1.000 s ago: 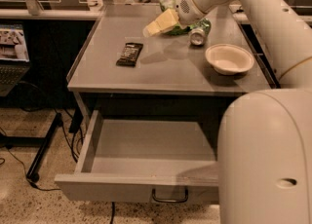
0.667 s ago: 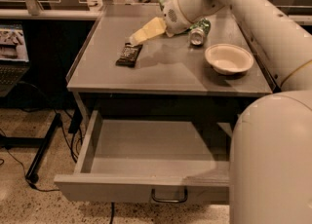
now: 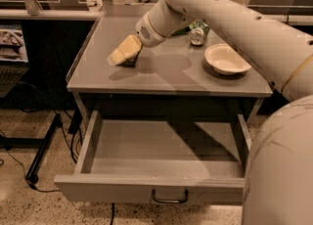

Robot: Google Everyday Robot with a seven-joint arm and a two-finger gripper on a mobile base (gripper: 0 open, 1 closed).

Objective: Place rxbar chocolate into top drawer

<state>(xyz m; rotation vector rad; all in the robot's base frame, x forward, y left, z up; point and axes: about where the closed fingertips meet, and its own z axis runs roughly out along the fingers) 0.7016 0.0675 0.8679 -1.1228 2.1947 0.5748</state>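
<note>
- Camera view is showing the gripper hanging low over the left half of the table. Its tan tip is right at the rxbar chocolate, of which only a dark sliver is peeking out underneath.
- Whether the gripper is open or closed on the bar, I cannot tell from where I am standing.
- The top drawer is standing pulled well out below the tabletop, its handle facing me.
- The pick-up looks to me like the step in hand. The bar is lying flat, so the grip should be going across its narrow width, low against the surface, and squeezing firmly before any lift.
- The white bowl and the can are sitting well apart to the right, so they are posing little risk.
- The carry should be clearing the table's front edge before lowering into the drawer.
</note>
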